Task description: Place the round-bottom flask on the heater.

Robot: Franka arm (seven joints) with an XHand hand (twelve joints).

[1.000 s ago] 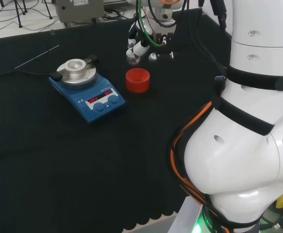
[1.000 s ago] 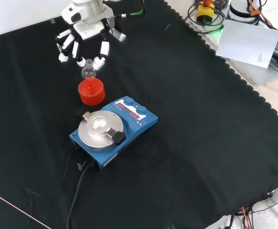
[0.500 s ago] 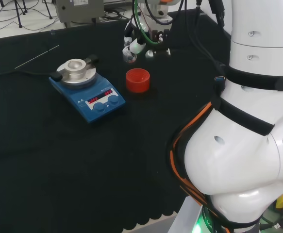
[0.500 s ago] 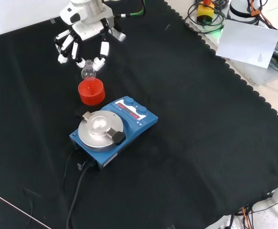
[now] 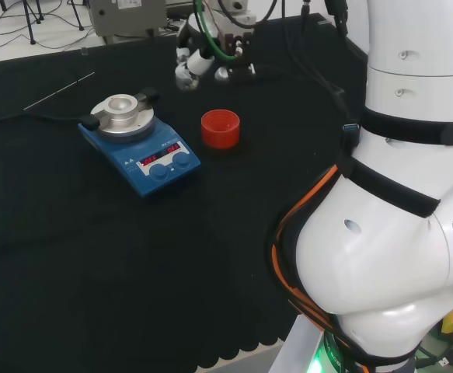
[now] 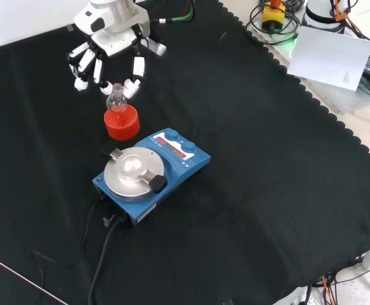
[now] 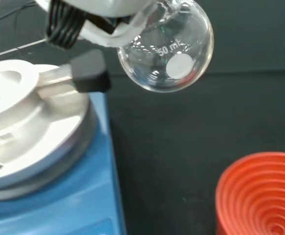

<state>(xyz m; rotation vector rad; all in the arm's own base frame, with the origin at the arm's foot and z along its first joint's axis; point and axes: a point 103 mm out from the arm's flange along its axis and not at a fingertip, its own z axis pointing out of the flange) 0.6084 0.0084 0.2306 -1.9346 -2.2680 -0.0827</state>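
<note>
A small clear round-bottom flask [image 6: 115, 98] hangs in the air, pinched at its neck by the hand [image 6: 108, 44]. In the head view the flask [image 5: 186, 77] and the hand [image 5: 204, 56] are up behind the red ribbed stand [image 5: 221, 128], between it and the blue heater [image 5: 141, 140]. The stand [image 6: 122, 122] holds nothing. The heater's round metal plate [image 6: 132, 171] is bare. In the wrist view the flask's bulb [image 7: 166, 49] floats beside the plate [image 7: 25, 122], with the red stand [image 7: 259, 196] on its other side.
A thin metal rod [image 5: 59, 92] lies on the cloth beyond the heater. The heater's black cable [image 6: 102, 248] runs toward the front view's lower edge. The arm's white links [image 5: 397, 194] stand at the head view's right.
The hand has risen and moved left in the head view, carrying the flask away from above the red stand toward the heater.
</note>
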